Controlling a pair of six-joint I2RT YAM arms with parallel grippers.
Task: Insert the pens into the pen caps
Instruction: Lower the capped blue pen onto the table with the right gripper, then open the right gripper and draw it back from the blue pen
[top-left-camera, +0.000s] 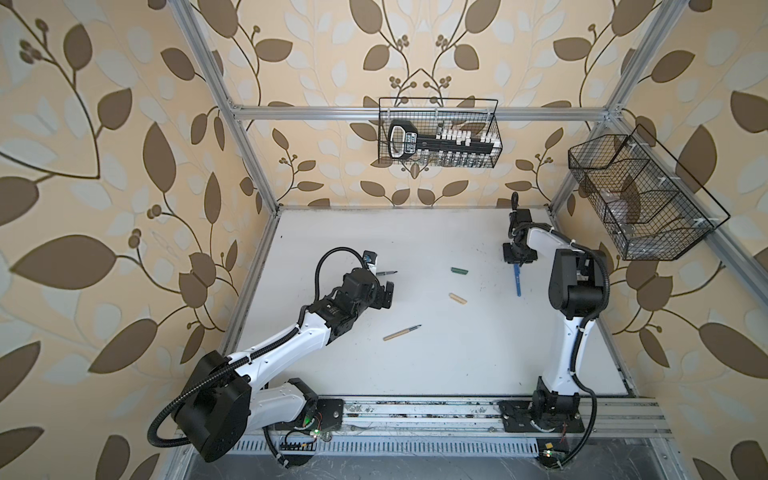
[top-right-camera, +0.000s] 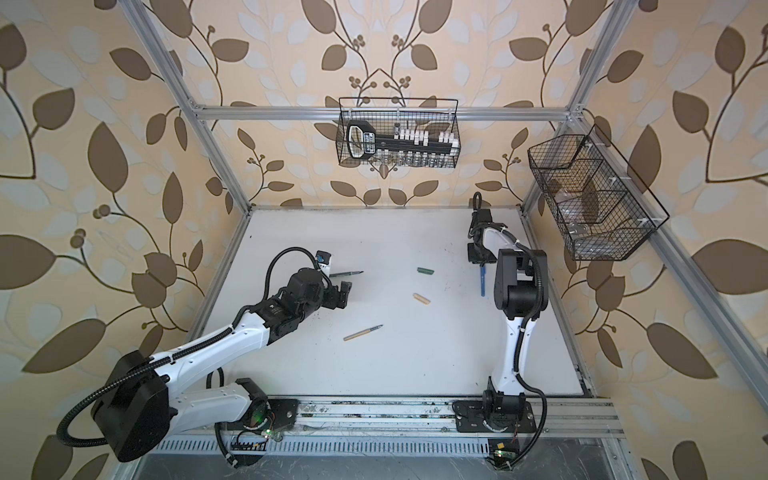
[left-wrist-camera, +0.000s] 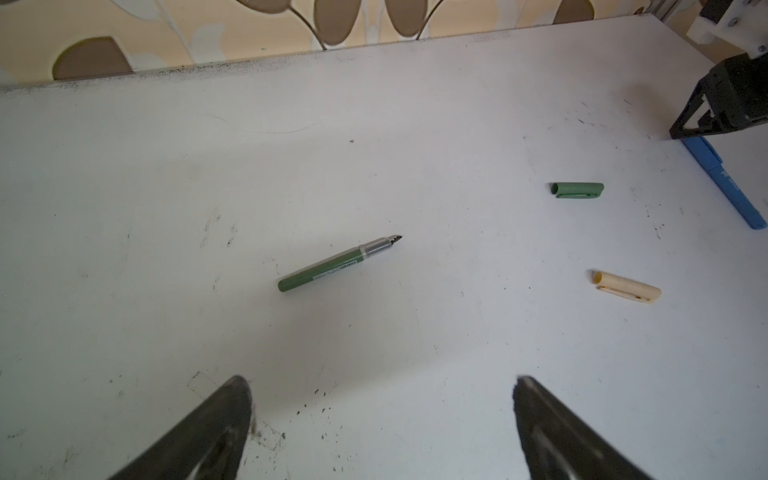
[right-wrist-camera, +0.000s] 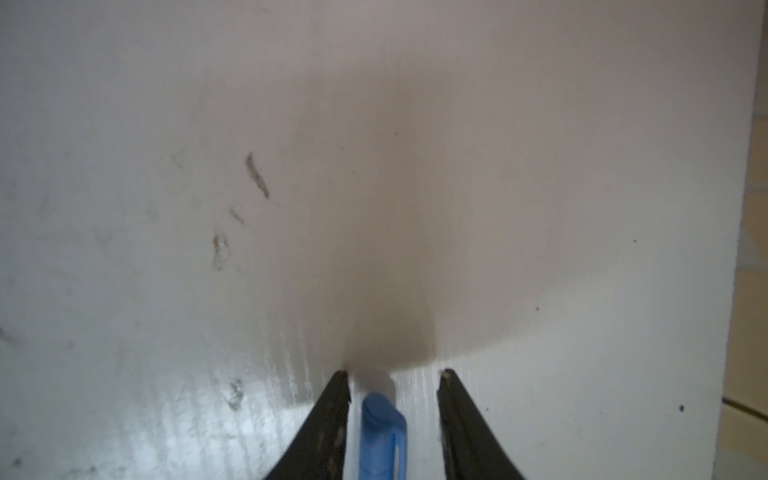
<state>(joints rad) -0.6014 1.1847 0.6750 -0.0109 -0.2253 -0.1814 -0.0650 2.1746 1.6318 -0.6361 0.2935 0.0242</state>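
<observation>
A scuffed white tabletop (top-left-camera: 415, 232) sits inside leaf-patterned wallpaper (top-left-camera: 124, 166). The left arm stretches low, its left gripper (left-wrist-camera: 382, 382) spread wide short of the uncapped green plastic pen (left-wrist-camera: 338, 262), whose barcode label is unreadable. The right arm folds downward, and the right gripper (right-wrist-camera: 395, 374) is parted astride the capped blue plastic pen (top-left-camera: 517, 280) without pinching it. The stubby green cap (left-wrist-camera: 577, 190), stubby tan cap (left-wrist-camera: 625, 284) and slim tan pen (top-left-camera: 402, 333) lie apart mid-table

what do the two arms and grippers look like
The left arm and right arm have white shell links with black joint housings. A black corrugated cable runs along each. The left gripper and right gripper have black, tapering fingers.
</observation>
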